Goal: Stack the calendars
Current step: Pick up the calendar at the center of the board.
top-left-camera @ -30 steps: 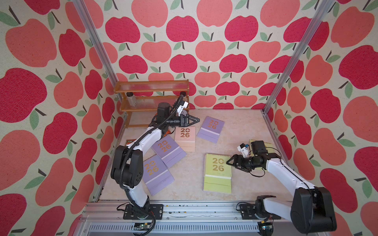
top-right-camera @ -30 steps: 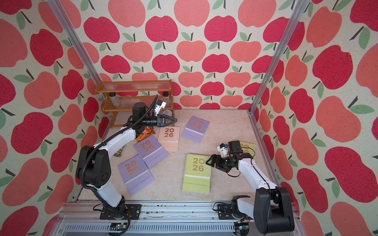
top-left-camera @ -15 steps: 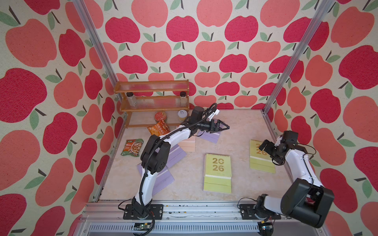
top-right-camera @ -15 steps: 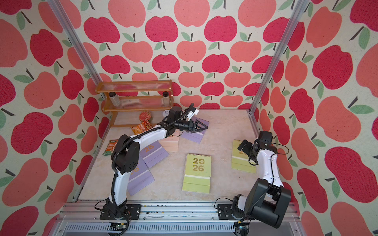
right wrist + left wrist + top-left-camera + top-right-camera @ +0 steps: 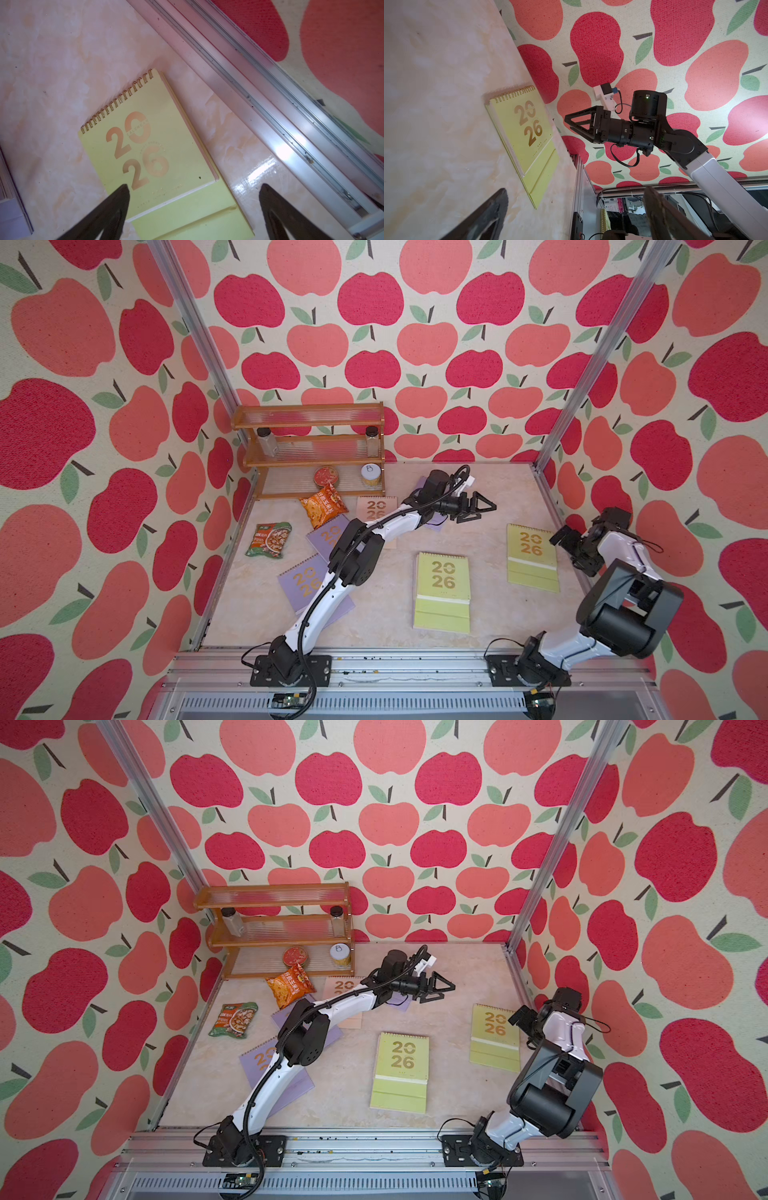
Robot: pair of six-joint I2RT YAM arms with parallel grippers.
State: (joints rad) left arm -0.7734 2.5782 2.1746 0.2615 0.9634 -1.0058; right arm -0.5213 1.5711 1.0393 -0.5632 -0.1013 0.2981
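Observation:
Several calendars lie flat on the table. Two are yellow-green, one mid-table [image 5: 442, 589] [image 5: 401, 1071], one near the right wall [image 5: 532, 558] [image 5: 494, 1038] [image 5: 525, 133] [image 5: 158, 158]. Two lilac ones [image 5: 303, 580] [image 5: 326, 533] and a pink one [image 5: 376, 508] lie at the left, partly under my left arm. Another lilac one [image 5: 436, 524] barely shows beneath that arm. My left gripper [image 5: 478, 508] [image 5: 440, 988] [image 5: 575, 216] hovers open and empty over the back middle. My right gripper [image 5: 561, 536] [image 5: 523, 1019] [image 5: 193, 207] is open above the right calendar's right edge, holding nothing.
A wooden shelf [image 5: 309, 448] with jars and tins stands at the back left. An orange snack packet [image 5: 324, 506] and a green one [image 5: 269, 540] lie in front of it. An aluminium rail [image 5: 270, 93] runs along the right wall, close to the right calendar.
My left arm swung from the shelf rightwards to the back middle. My right arm moved from the middle calendar to the right wall, uncovering the right calendar. Both grippers opened a little wider.

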